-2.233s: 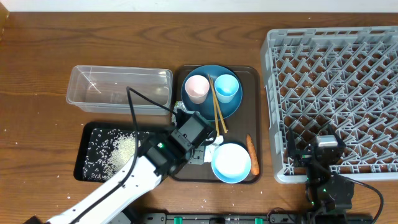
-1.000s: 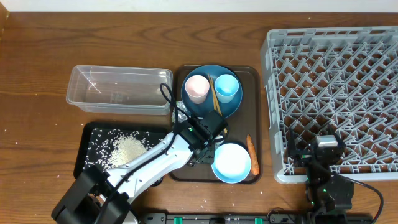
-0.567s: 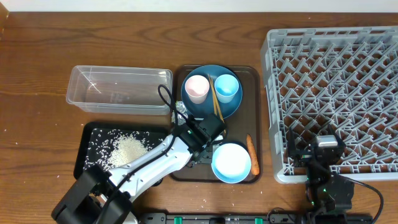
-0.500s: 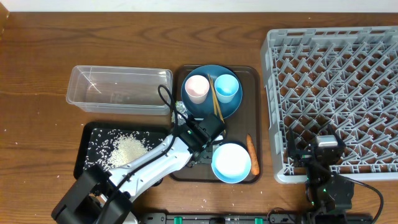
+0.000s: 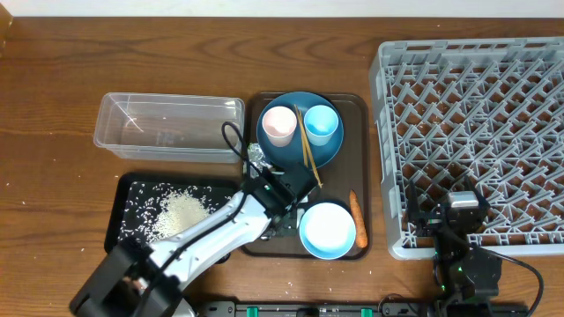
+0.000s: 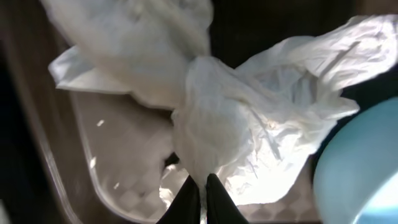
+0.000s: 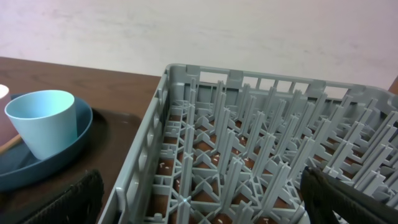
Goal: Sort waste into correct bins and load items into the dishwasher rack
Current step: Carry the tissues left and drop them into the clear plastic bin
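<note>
My left gripper [image 6: 200, 188] is shut on the white tissue wad [image 6: 242, 124], pinching a fold of it just above the brown serving tray [image 6: 118, 168]. The light-blue bowl [image 5: 328, 230] sits right beside it, with the orange carrot piece [image 5: 357, 218] at the bowl's right. Crumpled foil [image 5: 256, 157] lies at the tray's left edge. The blue plate [image 5: 284, 151] carries the pink cup [image 5: 279, 124], blue cup [image 5: 322, 123] and chopsticks [image 5: 307, 151]. My right gripper [image 7: 205, 205] stands open over the front left corner of the dishwasher rack [image 5: 476, 114].
The clear tub [image 5: 167, 99] stands left of the brown tray. Below it the black tray [image 5: 112, 231] holds a heap of white rice [image 5: 181, 210]. My left arm [image 5: 220, 231] lies across the black tray's right end. The rack fills the table's right side.
My left gripper's fingers have shut on the tissue wad, and the wrist has moved down toward the brown tray. The right arm has not moved.
</note>
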You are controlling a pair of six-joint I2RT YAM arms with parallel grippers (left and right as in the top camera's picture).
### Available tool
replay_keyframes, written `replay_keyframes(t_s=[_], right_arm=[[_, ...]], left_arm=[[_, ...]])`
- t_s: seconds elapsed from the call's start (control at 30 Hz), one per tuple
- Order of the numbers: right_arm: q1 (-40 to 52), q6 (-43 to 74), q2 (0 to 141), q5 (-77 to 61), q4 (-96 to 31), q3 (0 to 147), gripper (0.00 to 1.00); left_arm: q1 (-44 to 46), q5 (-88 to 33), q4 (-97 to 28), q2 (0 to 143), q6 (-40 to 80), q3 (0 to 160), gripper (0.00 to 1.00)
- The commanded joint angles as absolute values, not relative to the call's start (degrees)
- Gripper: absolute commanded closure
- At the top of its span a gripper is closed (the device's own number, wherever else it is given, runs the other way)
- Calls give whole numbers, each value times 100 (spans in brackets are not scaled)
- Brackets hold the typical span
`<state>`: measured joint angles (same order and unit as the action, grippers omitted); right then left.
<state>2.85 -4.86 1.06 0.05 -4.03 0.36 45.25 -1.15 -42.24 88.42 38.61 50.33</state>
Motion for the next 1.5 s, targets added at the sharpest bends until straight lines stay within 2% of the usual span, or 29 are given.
replay_keyframes(t_s=[0.0, 0.27, 0.6, 0.93, 1.27, 1.47], right_arm=[[222, -521, 117, 62, -427, 32, 1], [222, -523, 117, 62, -427, 32, 1], [222, -523, 117, 62, -427, 32, 1], [222, -523, 117, 62, -427, 32, 1], [222, -523, 117, 62, -427, 32, 1], [222, -521, 117, 62, -427, 32, 1]], left_arm=[[4499, -60, -4425, 8276, 3636, 5247, 94], [4355, 718, -4670, 6711, 3562, 5522, 94], [2856, 2091, -4185, 5647, 3234, 5520, 94], [1745, 2110, -2888, 6431, 2786, 5520, 94], [1232, 2110, -2067, 7861, 2786, 5520, 94], [1026, 2108, -1938, 8364, 2786, 5520, 89]])
